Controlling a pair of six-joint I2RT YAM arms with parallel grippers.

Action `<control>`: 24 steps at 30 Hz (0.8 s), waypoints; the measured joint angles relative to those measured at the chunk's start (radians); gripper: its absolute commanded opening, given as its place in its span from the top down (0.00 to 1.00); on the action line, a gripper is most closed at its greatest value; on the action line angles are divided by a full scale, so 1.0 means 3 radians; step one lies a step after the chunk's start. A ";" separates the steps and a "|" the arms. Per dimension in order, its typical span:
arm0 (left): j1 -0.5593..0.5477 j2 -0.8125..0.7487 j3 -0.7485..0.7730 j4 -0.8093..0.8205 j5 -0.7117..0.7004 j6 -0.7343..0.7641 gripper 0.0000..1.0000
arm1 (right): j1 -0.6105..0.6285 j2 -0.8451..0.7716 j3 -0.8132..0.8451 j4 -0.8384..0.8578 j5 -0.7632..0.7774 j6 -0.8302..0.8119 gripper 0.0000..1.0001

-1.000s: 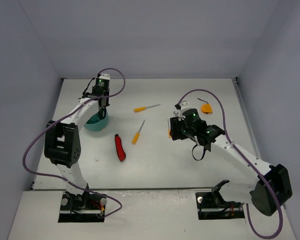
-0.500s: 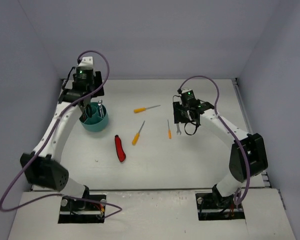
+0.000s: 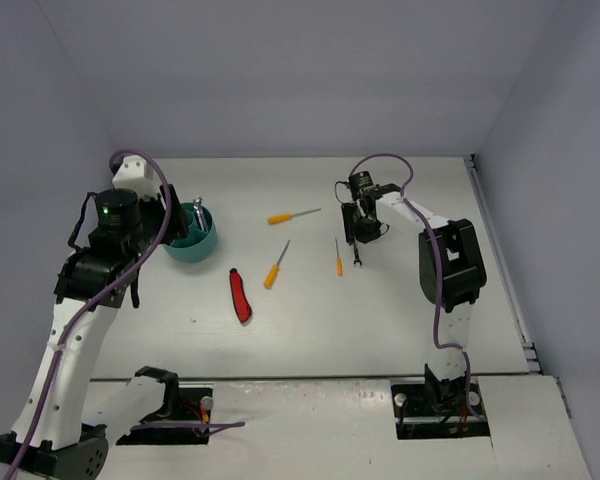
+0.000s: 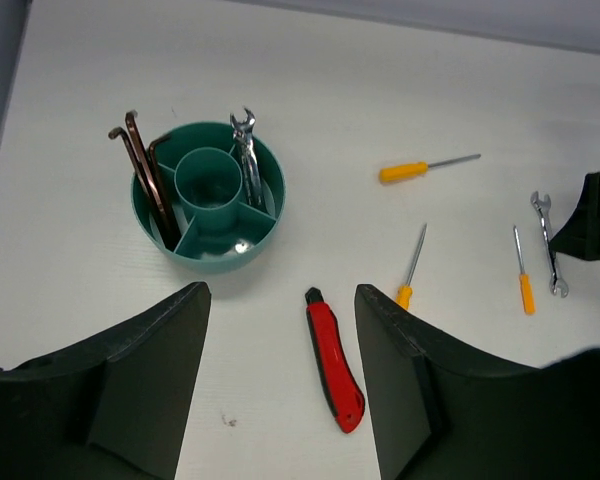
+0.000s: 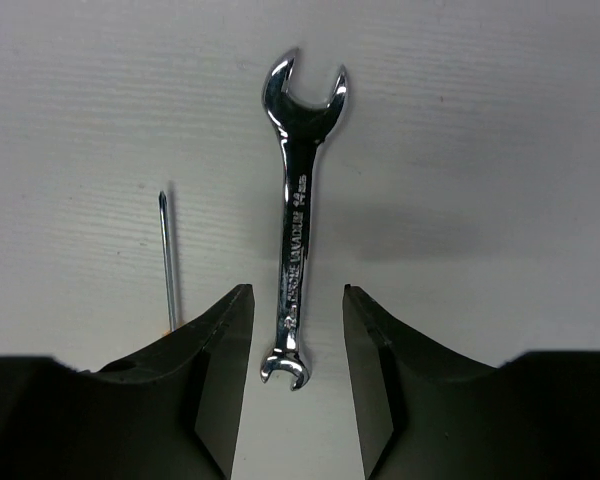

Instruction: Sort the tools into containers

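Right tool (image 5: 293, 320), jaws apart, straddles the silver wrench (image 5: 298, 200); its long axis runs twelve to six o'clock.

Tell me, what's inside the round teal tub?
Dark hex keys lean in the tub's left compartment, and a silver wrench stands in the right one. The middle cup looks empty. The tools' lower ends hide behind the walls.

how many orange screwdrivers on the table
3. The back screwdriver lies alone, the middle screwdriver right of the red knife, the right screwdriver beside the loose wrench. None seem hidden.
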 measured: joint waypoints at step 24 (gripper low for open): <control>0.0000 0.0238 -0.0249 -0.0059 0.0438 -0.0199 0.44 | -0.0013 0.0414 0.0401 -0.0133 -0.0005 -0.0013 1.00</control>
